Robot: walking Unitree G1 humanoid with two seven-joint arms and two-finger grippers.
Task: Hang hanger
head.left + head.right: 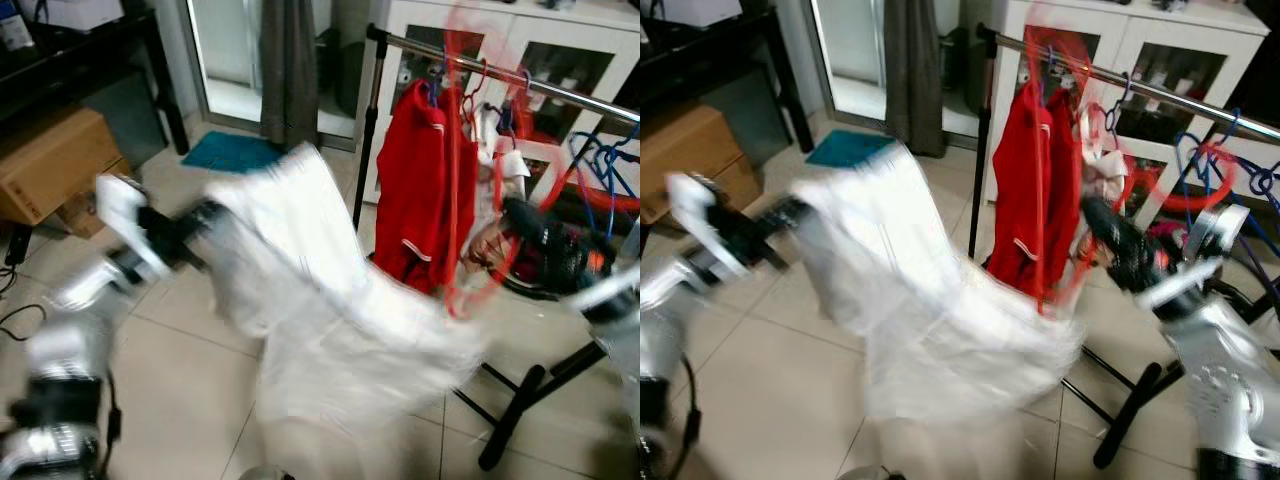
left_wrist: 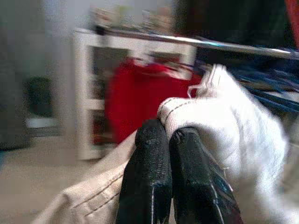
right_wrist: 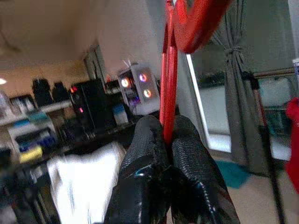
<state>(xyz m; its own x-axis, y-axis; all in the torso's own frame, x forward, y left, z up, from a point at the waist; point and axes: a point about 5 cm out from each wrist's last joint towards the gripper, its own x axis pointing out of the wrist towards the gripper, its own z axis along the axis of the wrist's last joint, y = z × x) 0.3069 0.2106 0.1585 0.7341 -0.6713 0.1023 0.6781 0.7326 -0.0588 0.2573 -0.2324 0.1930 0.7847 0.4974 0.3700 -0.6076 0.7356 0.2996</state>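
White cloth is spreading wide across the middle of the scene: a white garment (image 1: 330, 330) is hanging stretched between the two arms above the tiled floor (image 1: 180, 380), blurred. Behind it, a clothes rack (image 1: 520, 80) with a metal rail is carrying a red shirt (image 1: 425, 190) and some blue hangers (image 1: 600, 160). The left claw (image 2: 168, 135) is pinching a seamed edge of the garment, its fingers (image 2: 147, 172) pressed together on the cloth. The right claw (image 3: 166, 135) is gripping the red hanger (image 3: 170, 70) by one of its shoulders, holding it up beside the red shirt, its hook just under the rail.
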